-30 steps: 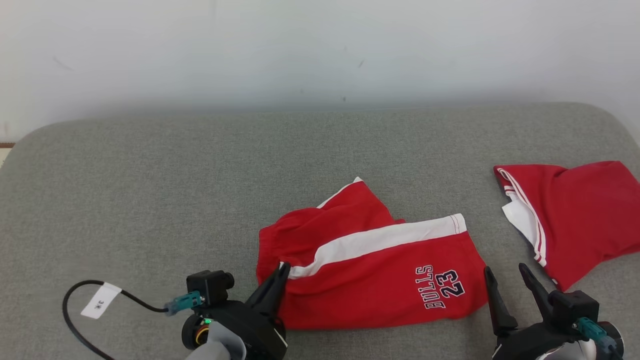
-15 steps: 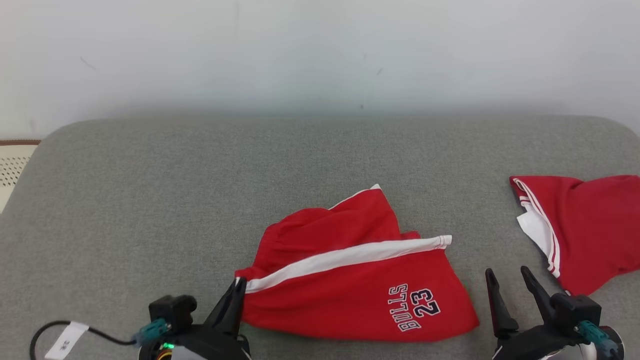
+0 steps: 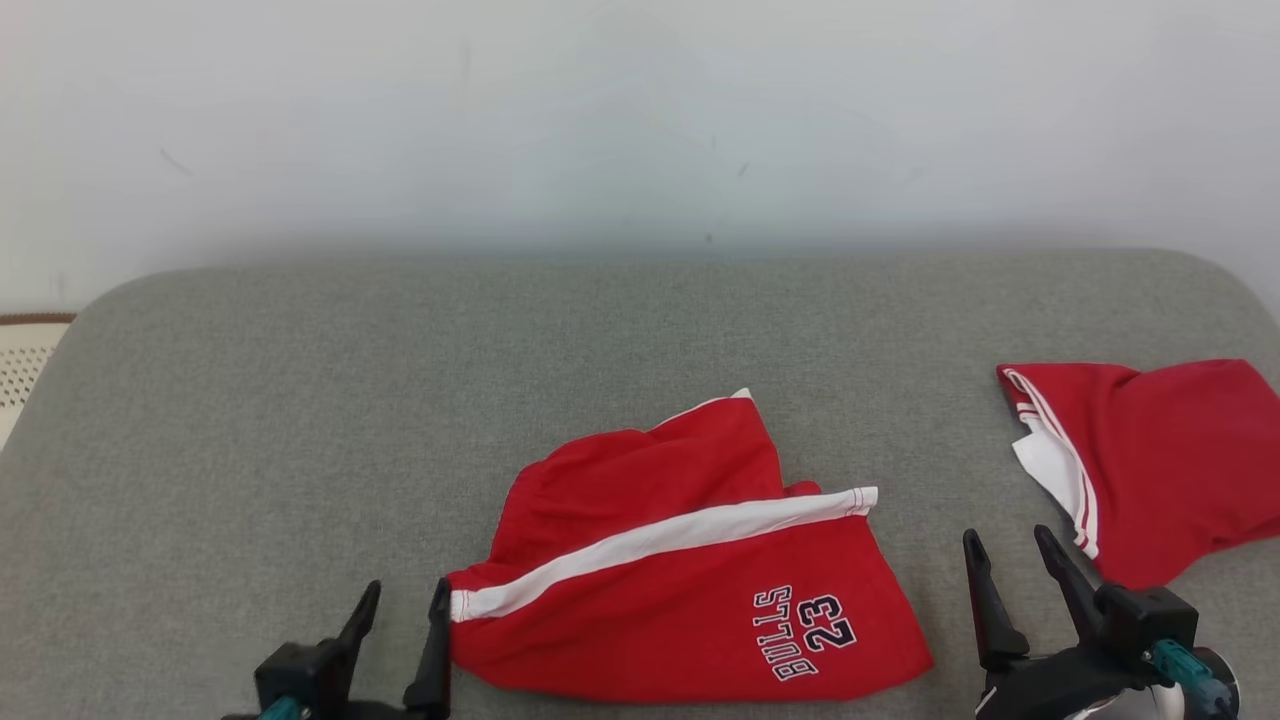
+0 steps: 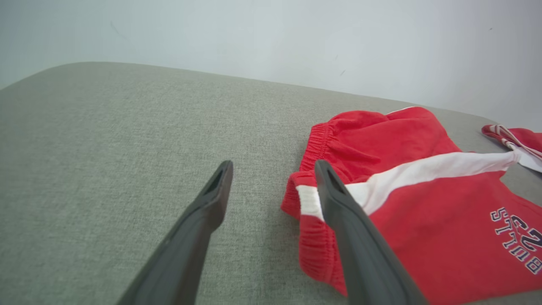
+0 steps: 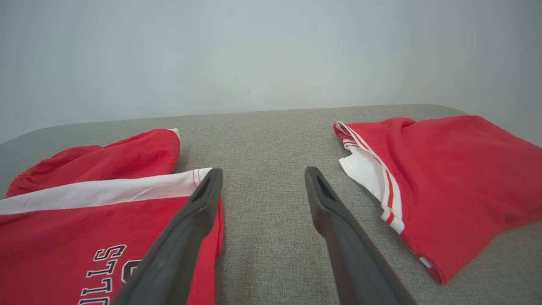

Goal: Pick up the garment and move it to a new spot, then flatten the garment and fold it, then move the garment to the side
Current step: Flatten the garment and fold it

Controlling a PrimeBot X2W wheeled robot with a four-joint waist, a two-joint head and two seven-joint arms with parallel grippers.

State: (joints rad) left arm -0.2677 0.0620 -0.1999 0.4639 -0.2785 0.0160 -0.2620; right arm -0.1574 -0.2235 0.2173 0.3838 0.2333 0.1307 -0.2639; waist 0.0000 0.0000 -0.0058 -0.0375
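The garment is a pair of red shorts point(image 3: 690, 590) with a white side stripe and "BULLS 23" lettering, lying folded on the grey padded surface point(image 3: 400, 400). My left gripper point(image 3: 407, 586) stands open just left of the shorts' waistband corner, holding nothing. In the left wrist view, the left gripper point(image 4: 273, 165) has its right finger overlapping the edge of the shorts point(image 4: 423, 212). My right gripper point(image 3: 1004, 535) is open to the right of the shorts. In the right wrist view the right gripper point(image 5: 263, 171) hangs above bare grey cloth beside the shorts point(image 5: 84, 212).
A second red garment point(image 3: 1160, 460) with white trim lies at the far right, also seen from the right wrist as the second garment point(image 5: 444, 178). A pale wall rises behind the surface. A cream perforated object point(image 3: 20, 360) sits past the left edge.
My left gripper has opened and let go of the waistband corner after pulling the shorts leftward, away from the second garment. The head camera has shifted. The right gripper stays open.
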